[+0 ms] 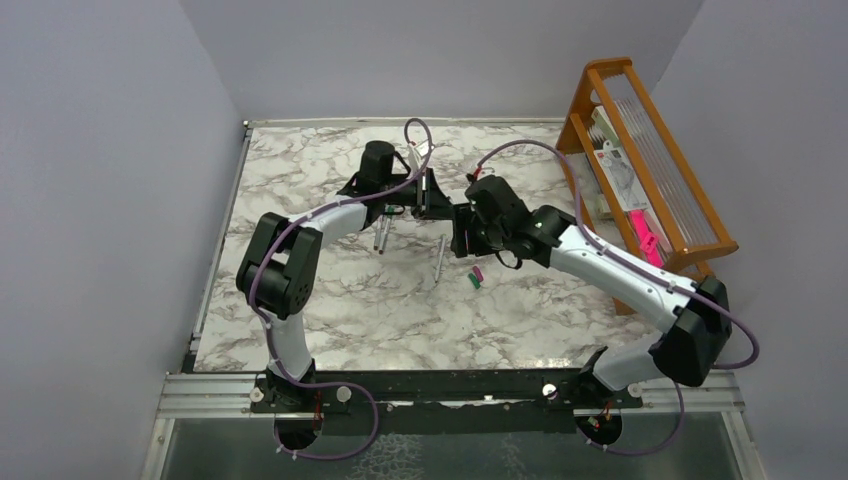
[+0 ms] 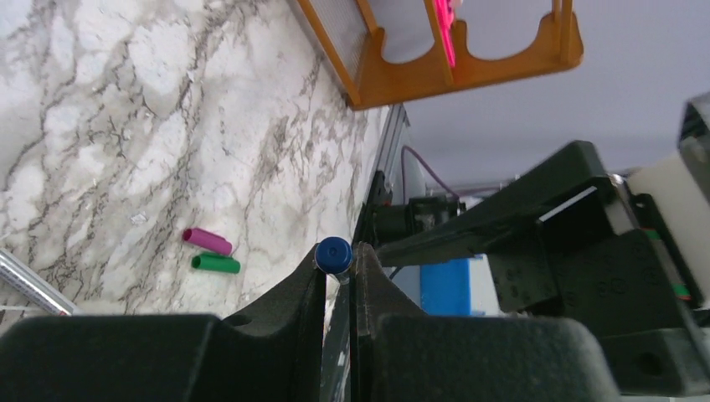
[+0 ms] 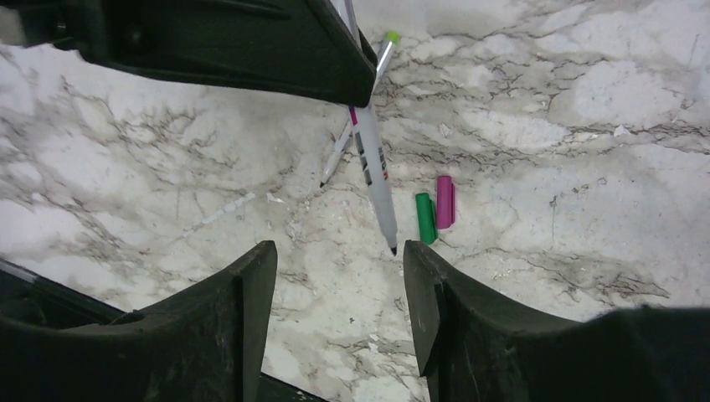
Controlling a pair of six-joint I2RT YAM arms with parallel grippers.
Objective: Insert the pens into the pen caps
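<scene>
Pens (image 1: 381,235) lie loose on the marble desk (image 1: 350,310): what looks to me like a close pair sits just below the left end effector in the overhead view. Another pen (image 1: 440,258) lies a little to their right, just in front of the right end effector.

On my left wrist feed, the left end effector (image 2: 339,280) is pinched almost closed on a thin held pen. A blue cap (image 2: 333,254) sits on the end of that pen, poking out just past the fingertips. Beyond it on the desk I see the magenta cap (image 2: 208,241) and the green cap (image 2: 216,264), just beside each other.

On my right wrist feed, the right end effector (image 3: 339,251) stands wide apart with nothing between its fingers, hovering over the desk. In that view the left end effector holds up the pen with a magenta band (image 3: 373,180), its dark tip uncapped and just beside the green cap. The magenta cap lies along the green cap's far side. A pen with a green end (image 3: 387,42) runs slantwise behind the banded one, partly hidden by the dark body of the left end effector at the top of that view.

A wooden rack (image 1: 650,160) stands at the desk's far right edge.
</scene>
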